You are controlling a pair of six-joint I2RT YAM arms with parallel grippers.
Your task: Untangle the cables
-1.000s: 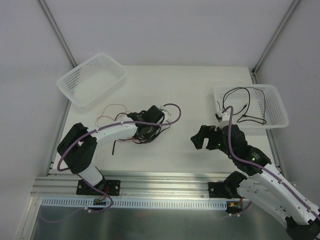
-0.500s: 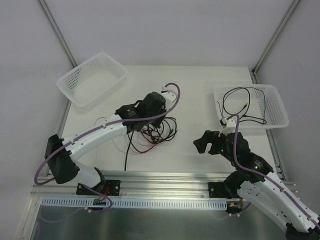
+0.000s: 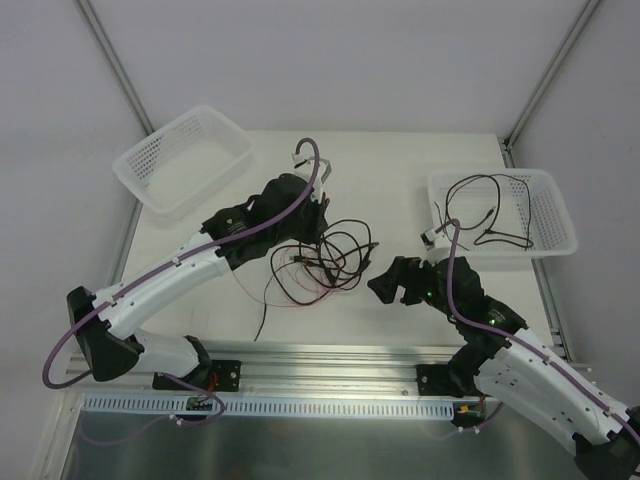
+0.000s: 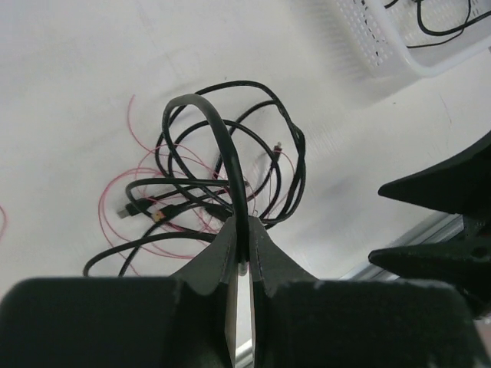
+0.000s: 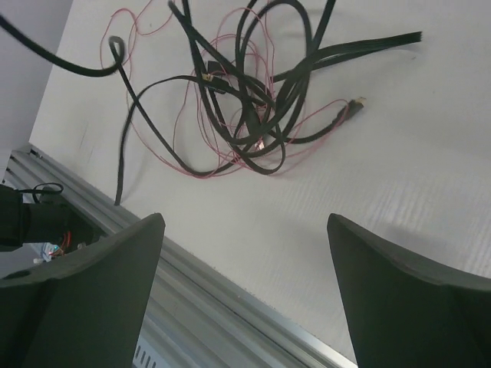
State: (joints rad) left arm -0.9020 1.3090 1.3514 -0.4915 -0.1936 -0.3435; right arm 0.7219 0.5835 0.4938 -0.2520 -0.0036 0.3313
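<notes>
left gripper [image 4: 242,234] pinched shut on one black cable [image 4: 229,146], its loop held above the tangled cables [image 3: 322,262] on the table [image 3: 420,165] for separation; right gripper [image 5: 245,222] wide open beside them, seemingly poised to pin the rest.

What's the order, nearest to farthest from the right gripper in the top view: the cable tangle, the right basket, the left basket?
1. Cable tangle, just left of the right gripper.
2. Right basket, beyond it on the right.
3. Left basket, far left corner.

White table [image 3: 400,160] under tangled cables [image 3: 322,262], left basket [image 3: 215,175], right basket [image 3: 552,210]
</notes>
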